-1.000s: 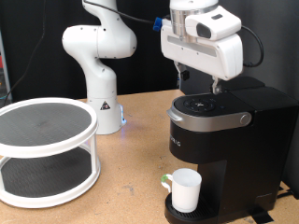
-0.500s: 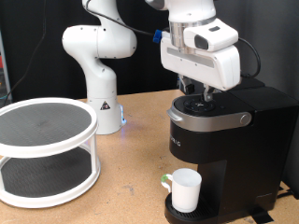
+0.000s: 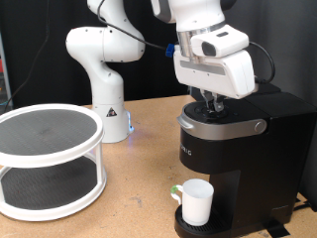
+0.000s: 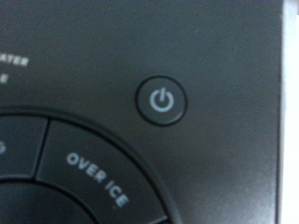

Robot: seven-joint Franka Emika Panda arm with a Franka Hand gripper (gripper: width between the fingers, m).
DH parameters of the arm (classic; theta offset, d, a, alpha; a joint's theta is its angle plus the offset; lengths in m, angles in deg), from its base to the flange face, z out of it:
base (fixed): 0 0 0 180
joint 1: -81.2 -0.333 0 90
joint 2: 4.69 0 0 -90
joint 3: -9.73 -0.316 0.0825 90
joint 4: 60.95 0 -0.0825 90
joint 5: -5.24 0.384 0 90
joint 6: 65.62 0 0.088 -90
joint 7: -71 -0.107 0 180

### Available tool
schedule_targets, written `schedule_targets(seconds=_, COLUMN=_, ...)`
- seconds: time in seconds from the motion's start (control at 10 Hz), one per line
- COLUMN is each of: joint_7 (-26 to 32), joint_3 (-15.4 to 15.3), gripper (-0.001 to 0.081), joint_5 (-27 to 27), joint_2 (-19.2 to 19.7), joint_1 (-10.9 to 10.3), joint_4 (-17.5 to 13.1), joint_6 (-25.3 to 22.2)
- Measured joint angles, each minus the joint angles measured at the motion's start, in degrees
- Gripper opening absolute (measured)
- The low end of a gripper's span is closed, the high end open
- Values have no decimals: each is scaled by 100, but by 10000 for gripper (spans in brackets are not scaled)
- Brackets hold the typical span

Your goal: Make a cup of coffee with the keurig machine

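Rack: a round white two-tier rack (image 3: 48,159) stands on the table (image 3: 139,188) at the far left of the exterior view, well apart from the work.
Second arm: a white robot base (image 3: 104,69) rises behind the table, left of centre, idle by the look of it.
Cup: the white cup (image 3: 196,201) sits upright on the drip tray at the foot of the coffee machine (image 3: 238,164), handle to the left, under the spout.
Coffee machine: black, boxy, on the right half of the table; lid down, silver handle band across the front.
Gripper: the gripper (image 3: 211,104) hangs directly over the machine's top panel, fingertips at or just above the surface; whether the fingers are apart or together cannot be told from either view.
Button panel: the wrist view fills with the panel, showing the round power button (image 4: 163,100) near centre and a wedge marked OVER ICE (image 4: 96,182) beside it.
Step in hand: judged to be pressing a button on the panel.
Doing it well: a straight, gentle descent centred on the intended button, so a fingertip does not catch the neighbouring OVER ICE wedge or shove the machine and disturb the cup.
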Motion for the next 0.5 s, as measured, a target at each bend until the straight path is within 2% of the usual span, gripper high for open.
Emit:
schedule_targets(seconds=0.1, joint_7=1, joint_3=-6, gripper=12, joint_5=0, joint_2=0, joint_1=0, joint_4=28, joint_6=-1)
schedule_targets(seconds=0.5, joint_7=12, joint_3=-42, gripper=2, joint_5=-14, joint_2=-19, joint_1=-13, joint_4=94, joint_6=-4)
